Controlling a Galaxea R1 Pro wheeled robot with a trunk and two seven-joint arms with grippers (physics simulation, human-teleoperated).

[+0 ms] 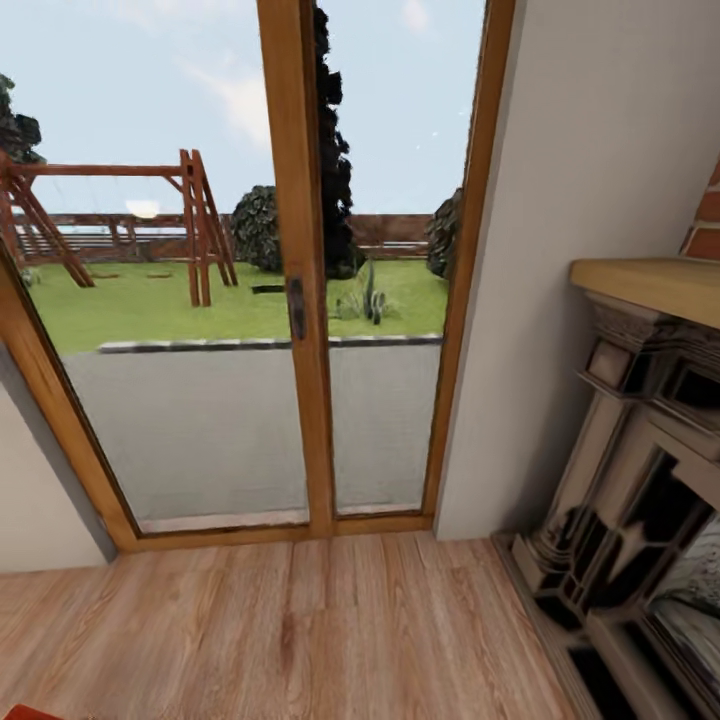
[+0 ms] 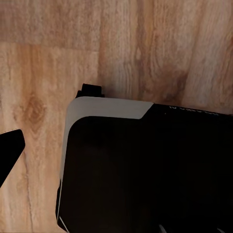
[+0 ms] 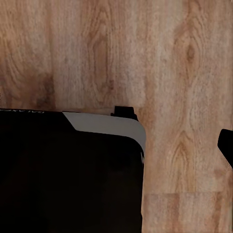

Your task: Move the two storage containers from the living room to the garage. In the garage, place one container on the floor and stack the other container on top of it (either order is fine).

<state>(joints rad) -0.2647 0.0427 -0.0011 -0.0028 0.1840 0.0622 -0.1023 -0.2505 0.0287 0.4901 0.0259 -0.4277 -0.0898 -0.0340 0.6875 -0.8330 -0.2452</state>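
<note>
Facing the glass door (image 1: 290, 300) beside the fireplace (image 1: 640, 500), I judged a slow turn best; a red corner (image 1: 25, 712), perhaps a container, lay on the wood floor (image 1: 300, 630). I couldn't tell either hand's opening.

This is a room in a home. The floor (image 1: 300, 630) is made of light wood planks, and the same planks show under the robot in both wrist views. A big glass door with a wooden frame (image 1: 300, 300) looks out on a back yard. Outside there is green grass (image 1: 180, 300), a wooden swing frame (image 1: 190, 225), some bushes (image 1: 258, 228), a fence (image 1: 390, 232) and a blue sky with clouds. Beside the door stands a plain beige wall (image 1: 580, 180). On the right is a fireplace (image 1: 640, 500) with a wooden shelf (image 1: 660, 285) on top and red bricks (image 1: 706, 225) above it.
</note>
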